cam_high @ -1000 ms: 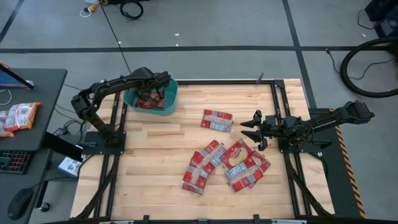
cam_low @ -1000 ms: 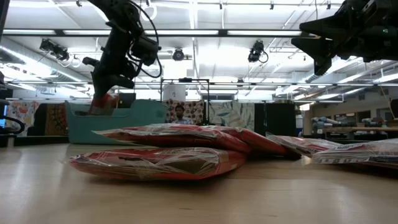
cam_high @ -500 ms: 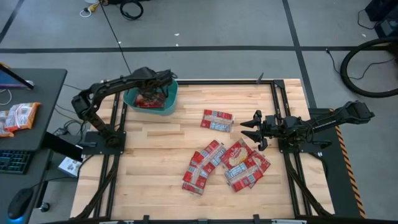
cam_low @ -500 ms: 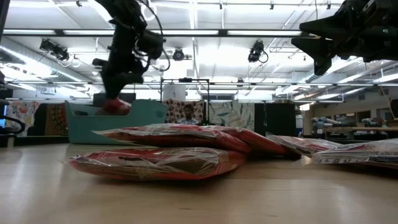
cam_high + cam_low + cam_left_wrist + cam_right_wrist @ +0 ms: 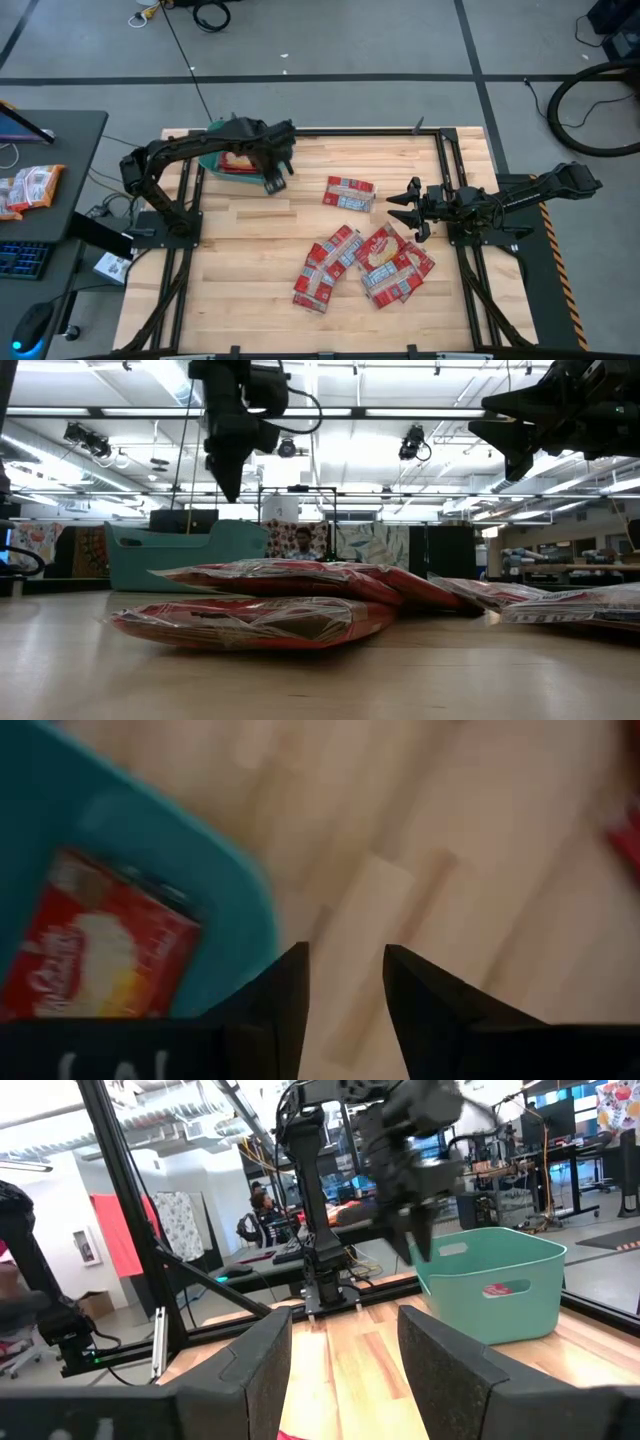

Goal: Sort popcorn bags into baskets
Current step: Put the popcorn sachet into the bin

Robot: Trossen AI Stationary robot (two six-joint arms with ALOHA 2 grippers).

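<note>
The teal basket (image 5: 232, 163) sits at the upper left of the table (image 5: 250, 270) in the high view, with a red popcorn bag (image 5: 100, 955) lying inside it. The left gripper (image 5: 276, 178) hangs above the basket's right rim, its fingers a narrow gap apart and empty. One bag (image 5: 349, 193) lies alone at centre; the remaining bags (image 5: 362, 264) overlap in a pile below it. The right gripper (image 5: 404, 206), part open and empty, waits at the right, near the pile.

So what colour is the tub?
Teal, a blue-green. The tub shows best in the right wrist view.
</note>
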